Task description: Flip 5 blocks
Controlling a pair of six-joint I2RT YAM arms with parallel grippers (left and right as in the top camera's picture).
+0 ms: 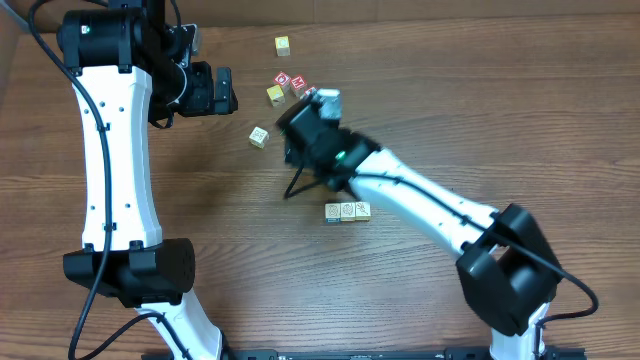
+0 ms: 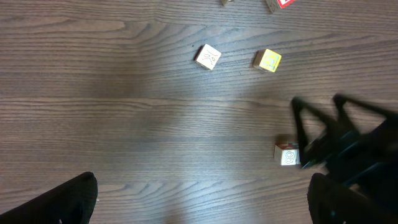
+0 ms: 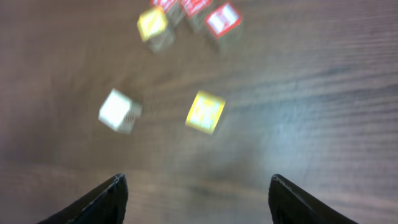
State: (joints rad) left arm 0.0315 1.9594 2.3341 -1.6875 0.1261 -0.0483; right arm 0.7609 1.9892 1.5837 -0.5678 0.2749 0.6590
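1. While the right arm [image 1: 420, 200] stretches across the bench [image 1: 520, 90] from its near right corner, the left arm [image 1: 110, 150] stands off at the left side, clear of the work.
2. The right tool [image 3: 198, 180] hangs above the scattered cubes, jaws apart with nothing between them. Its wrist view is smeared, so finer detail is lost. The left tool [image 1: 228, 90] is likewise spread wide and empty, toward the far left.
3. A row of three blocks [image 1: 348, 211] sits edge to edge near mid-bench, just beside the right arm. Lined up so neatly, they look already flipped.
4. Two loose blocks lie ahead of the right tool, apart from each other. A cream block [image 1: 259, 137] is off to its left, and a yellow block [image 3: 205, 112] is nearly in line with the gap between the fingers. From overhead the yellow one is hidden under the tool.
5. Beyond that pair, the red-faced cubes [image 1: 283, 79] and a second yellow cube [image 1: 275, 95] huddle close together; I judge they are not part of the job.
6. The step in hand reads as the pause between flips, with two blocks left at most. Which of the pair is done, I cannot tell.
7. The next move calls for settling on one block and coming down square over it. The fingers should close on opposite side faces, then the block is lifted, rolled onto a new face and set down clear of the huddle behind.
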